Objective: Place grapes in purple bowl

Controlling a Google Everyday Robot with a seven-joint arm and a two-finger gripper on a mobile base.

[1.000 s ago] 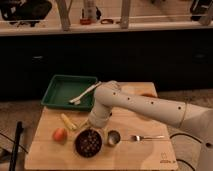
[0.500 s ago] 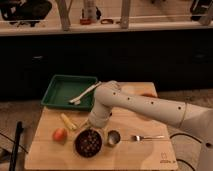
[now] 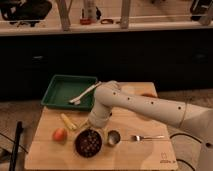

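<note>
apparently the grapes (image 3: 89,142) lie as a dark reddish cluster inside the purple bowl (image 3: 77,146), at the front of the tabletop (image 3: 145,155) between the orange fruit (image 3: 60,134) and the metal cup (image 3: 113,137). the tool (image 3: 93,128) hangs just above the bowl's back rim, and it is wide open and holds nothing. i judge the bunch light, soft and easily bruised, best taken gently around its middle.
</note>
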